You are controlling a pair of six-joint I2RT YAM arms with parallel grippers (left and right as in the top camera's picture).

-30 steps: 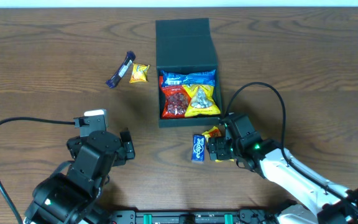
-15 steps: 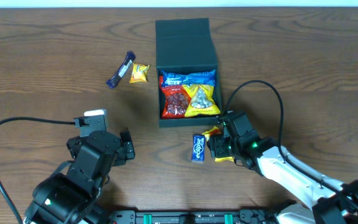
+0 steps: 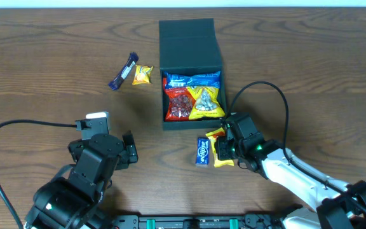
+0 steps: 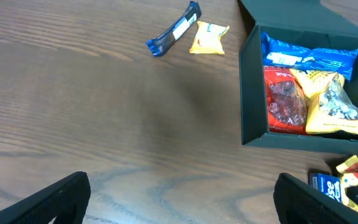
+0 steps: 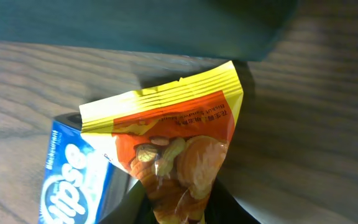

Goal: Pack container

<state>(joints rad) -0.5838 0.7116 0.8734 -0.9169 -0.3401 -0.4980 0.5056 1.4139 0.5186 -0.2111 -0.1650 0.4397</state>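
Overhead view, with both wrist views. You see the container point(image 3: 189, 43) at 12 o'clock on the wooden table point(image 3: 49, 44). Its flap lid is thrown back toward 12 o'clock and its mouth is open upward.

Inside it, a blue packet point(image 3: 192, 80) lies along the 12 o'clock side. A red packet point(image 3: 178, 104) sits at the 7 o'clock corner and a yellow packet point(image 3: 206, 102) at the 5 o'clock corner, the two touching side by side.

At 9 o'clock of the container, apart from it, a dark blue bar point(image 3: 123, 71) lies tilted. A small yellow pouch point(image 3: 142, 74) sits just beside the bar at its 3 o'clock.

Your right gripper point(image 3: 225, 147) is at 5 o'clock of the container, near its front wall. In the right wrist view its two fingers point(image 5: 232, 208) are pressed onto the lower end of a yellow-and-orange peanut packet point(image 5: 173, 143), pinching it. A blue snack packet point(image 3: 203, 151) lies flat on the table at 9 o'clock of this gripper. In the right wrist view the peanut packet overlaps its edge. You cannot tell whether the two touch.

Your left gripper point(image 3: 130, 149) is at 7 o'clock of the container, well apart from it. In the left wrist view its fingers point(image 4: 48, 199) are spread wide with only bare table between them. A black cable point(image 3: 18, 127) loops from the left arm toward 9 o'clock.
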